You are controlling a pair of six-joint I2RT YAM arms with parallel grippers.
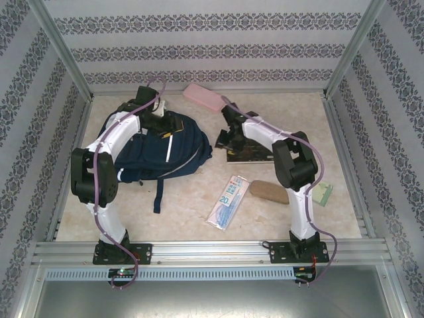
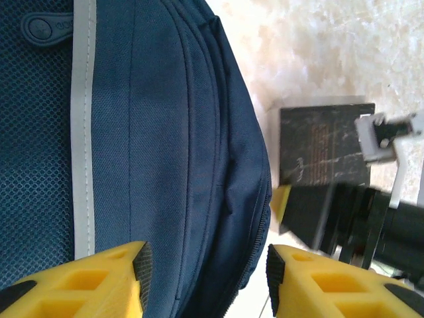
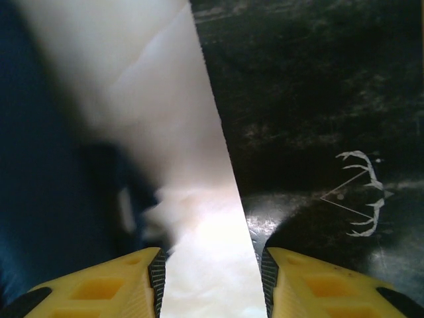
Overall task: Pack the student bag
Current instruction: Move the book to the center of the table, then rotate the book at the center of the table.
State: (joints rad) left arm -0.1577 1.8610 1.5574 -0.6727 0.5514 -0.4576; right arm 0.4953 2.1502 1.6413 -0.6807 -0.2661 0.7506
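The student bag (image 1: 159, 154), navy with pale stripes, lies on the left half of the table. My left gripper (image 1: 156, 114) hangs over its far end. In the left wrist view this gripper (image 2: 207, 268) is open, with its yellow fingers (image 2: 99, 281) astride the bag's (image 2: 165, 132) zipped edge and the right pad clear of the fabric. My right gripper (image 1: 228, 129) hovers at the near-left corner of a dark book (image 1: 250, 154). It (image 3: 212, 278) is open over bare table, with the book's (image 3: 318, 106) edge by its right finger and the bag (image 3: 40, 185) blurred on its left.
A pink pencil case (image 1: 204, 98) lies at the back. A blue-and-white packet (image 1: 228, 201), a brown oval object (image 1: 268, 192) and a green item (image 1: 323, 193) lie near the right arm. The bag's strap (image 1: 158, 195) trails toward the front. Patterned walls enclose the table.
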